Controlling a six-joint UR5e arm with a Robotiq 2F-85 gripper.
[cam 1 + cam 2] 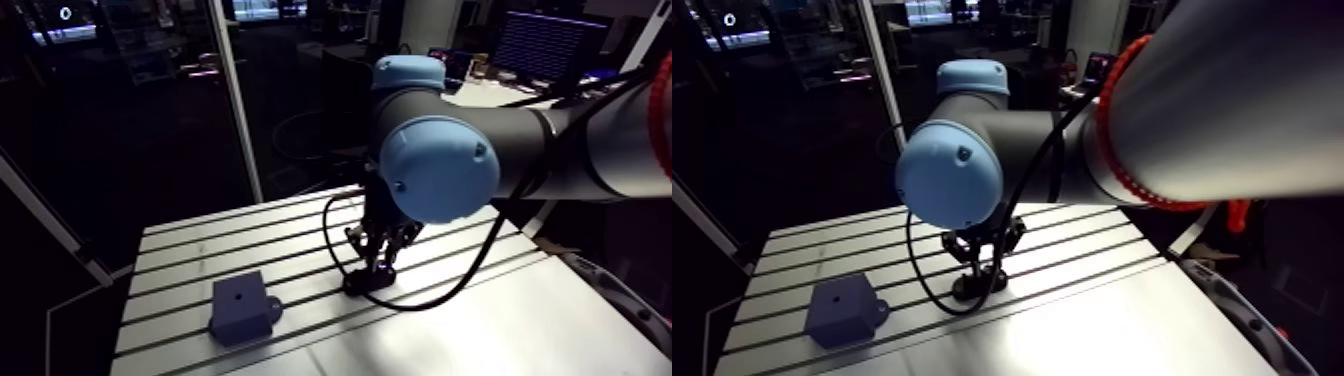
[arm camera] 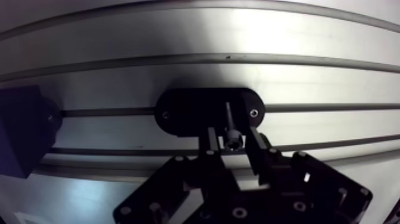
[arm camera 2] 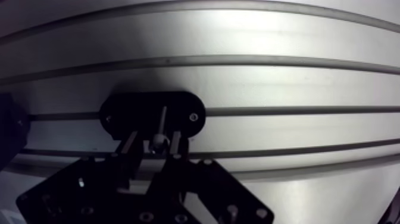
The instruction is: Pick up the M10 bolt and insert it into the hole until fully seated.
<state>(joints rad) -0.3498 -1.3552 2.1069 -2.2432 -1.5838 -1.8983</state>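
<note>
The bolt [image 2: 228, 117] lies between the two fingers of the hand [image 2: 233, 134], with its head at the fingertips. Its shaft points down into a black oval holder [image 2: 190, 113] on the worktop [image 2: 238, 36]. The fingers stand slightly apart, gripping nothing. A blue block [image 1: 240, 305] sits off to one side.

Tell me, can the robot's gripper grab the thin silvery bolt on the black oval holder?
Probably yes. The gripper hangs open over the black oval holder, the thin silvery bolt lies between its fingers, and nothing covers it.
</note>
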